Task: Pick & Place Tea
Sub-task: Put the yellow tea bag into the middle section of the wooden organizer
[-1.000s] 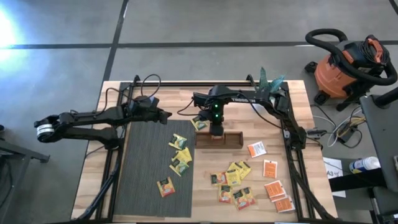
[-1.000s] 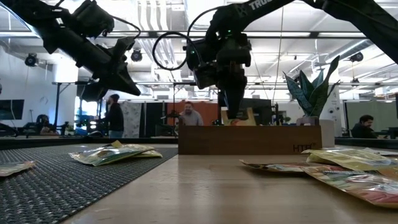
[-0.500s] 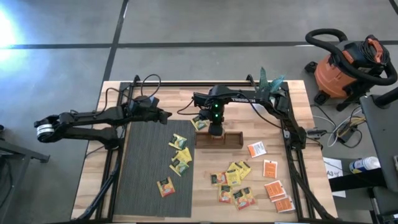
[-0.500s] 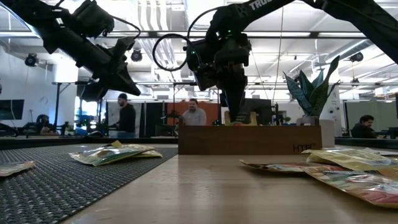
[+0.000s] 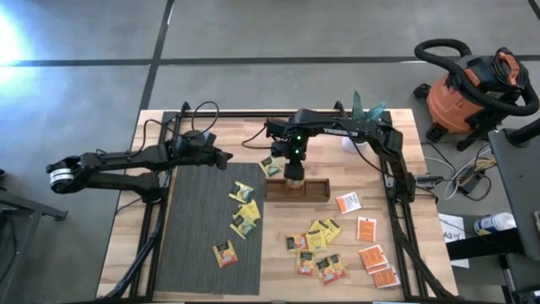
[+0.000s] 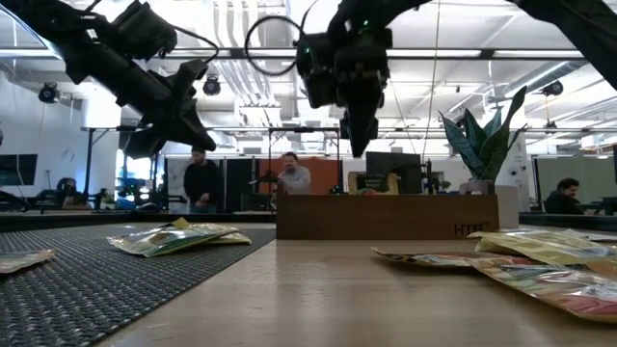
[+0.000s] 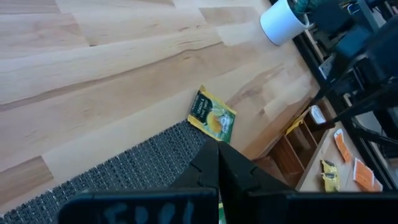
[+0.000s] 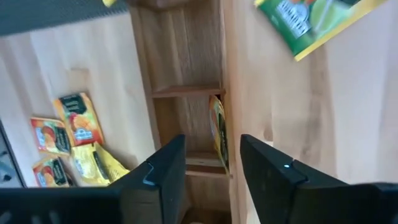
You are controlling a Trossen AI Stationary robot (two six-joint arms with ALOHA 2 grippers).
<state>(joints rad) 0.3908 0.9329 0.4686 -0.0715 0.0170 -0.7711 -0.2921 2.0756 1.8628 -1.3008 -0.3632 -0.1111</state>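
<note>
Sachet dropped in the tray, lifting clear.

My right gripper (image 8: 208, 165) hangs jaws apart, empty, above the brown wooden tray (image 5: 297, 187) mid-table; I'd rise straight to avoid snagging the yellow tea sachet (image 8: 217, 130) standing against its wall. Other sachets (image 5: 316, 245) lie toward the near edge. Left gripper (image 5: 221, 155), closed, waits over the far-left area.

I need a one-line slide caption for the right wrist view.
Open right gripper above the wooden tray, one tea sachet standing inside.

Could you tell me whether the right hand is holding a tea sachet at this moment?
No, the right hand is open and empty above the tray, with a sachet standing inside.
</note>
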